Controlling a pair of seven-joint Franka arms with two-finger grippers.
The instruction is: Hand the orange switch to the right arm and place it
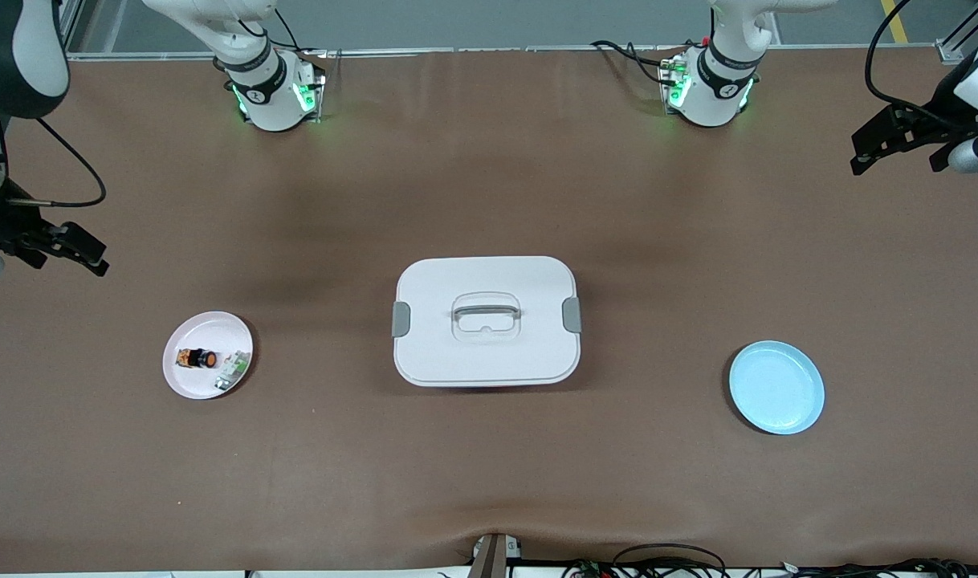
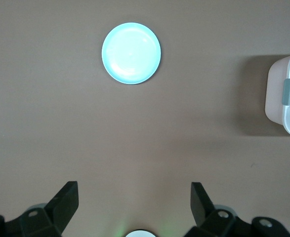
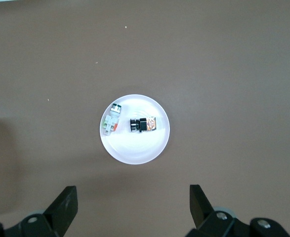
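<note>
- On the table (image 1: 489, 482) you have two plates, one lidded box and two small parts.
- Pink plate (image 1: 185, 381), one: toward the right arm's end of the table; it carries both small parts.
- Orange switch (image 1: 197, 358), one: lying on its side on the pink plate, long axis roughly along the table's length; its round button end faces the box and the green-and-white part, its orange-marked end faces the right arm's end of the table.
- Green-and-white part (image 1: 232, 371), one: just beside the switch on the same plate, a little nearer the front camera; the two do not touch.
- White box (image 1: 486, 321), one: mid-table, lid on, grey latch at each end, handle flat.
- Blue plate (image 1: 776, 387), one: toward the left arm's end, nothing on it.
- Right gripper (image 3: 131, 205): raised over the table above the pink plate, fingers spread wide, holding nothing.
- Left gripper (image 2: 134, 205): raised over bare table near the blue plate, fingers spread wide, holding nothing.
</note>
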